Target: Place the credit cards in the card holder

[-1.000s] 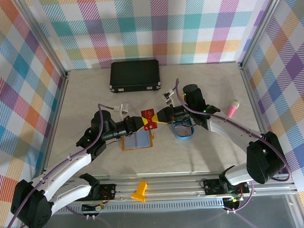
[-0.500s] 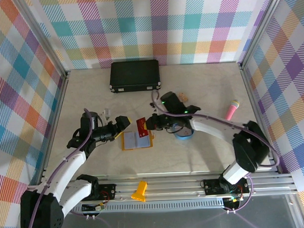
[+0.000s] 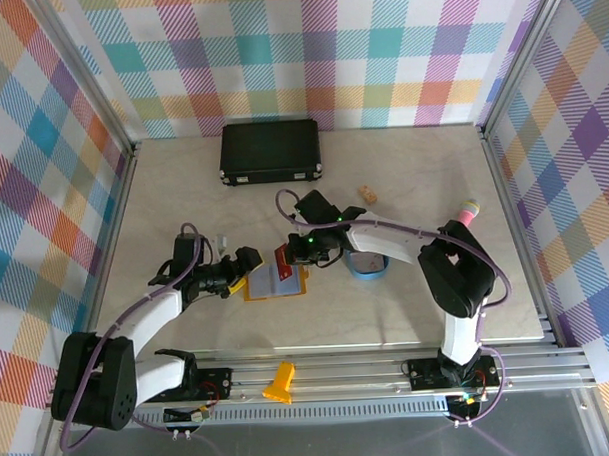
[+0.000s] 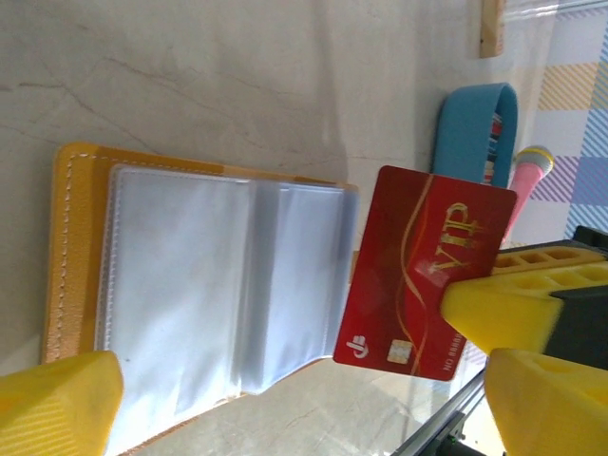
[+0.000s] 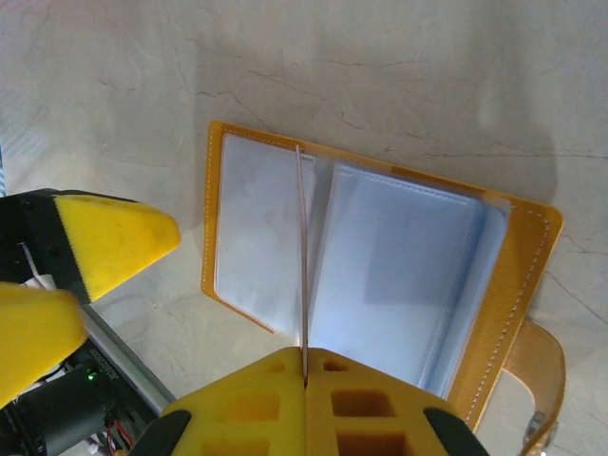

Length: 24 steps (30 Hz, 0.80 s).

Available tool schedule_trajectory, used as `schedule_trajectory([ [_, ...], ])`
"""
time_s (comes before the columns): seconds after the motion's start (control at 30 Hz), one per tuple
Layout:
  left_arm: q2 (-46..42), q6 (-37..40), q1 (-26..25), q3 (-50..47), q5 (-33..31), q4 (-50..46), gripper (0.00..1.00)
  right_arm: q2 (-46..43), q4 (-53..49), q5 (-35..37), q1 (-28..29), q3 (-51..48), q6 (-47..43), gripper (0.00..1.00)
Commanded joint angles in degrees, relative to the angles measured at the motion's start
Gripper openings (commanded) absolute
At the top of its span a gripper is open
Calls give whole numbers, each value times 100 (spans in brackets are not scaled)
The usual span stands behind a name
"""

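The yellow card holder [image 3: 276, 283] lies open on the table with its light blue pockets [image 4: 190, 294] facing up. My right gripper [image 3: 295, 252] is shut on a red VIP credit card [image 4: 427, 271]. It holds the card on edge just above the holder's middle fold. In the right wrist view the card [image 5: 303, 266] shows as a thin line rising from the closed fingers [image 5: 306, 389]. My left gripper [image 3: 248, 260] stands open beside the holder's left edge, its fingers [image 5: 114, 237] apart and holding nothing. Other cards are hidden.
A blue oval tray [image 3: 370, 267] sits right of the holder, partly under my right arm. A black case [image 3: 270, 151] lies at the back. A pink microphone [image 3: 466, 214] and a small wooden piece [image 3: 366, 194] lie on the right. A yellow object [image 3: 280, 381] rests on the front rail.
My right gripper has carried the red card left and down to just above the open holder. My left gripper has drawn back to the left, away from the card.
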Motion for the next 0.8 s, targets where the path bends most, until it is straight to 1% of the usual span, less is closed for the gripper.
schedule_trajectory([
  [0.0,147,-42,49,-176,143,530,92,190,7,-276,-5,93,71,0],
  [0.27,276,23,33,-256,58,654,88,337,774,-710,-8,-229,544,0],
  [0.57,476,133,27,-320,19,751,86,419,1111,-671,-11,-501,966,0],
  [0.77,510,166,25,-342,-17,766,85,512,1371,-788,-3,-624,1051,0],
])
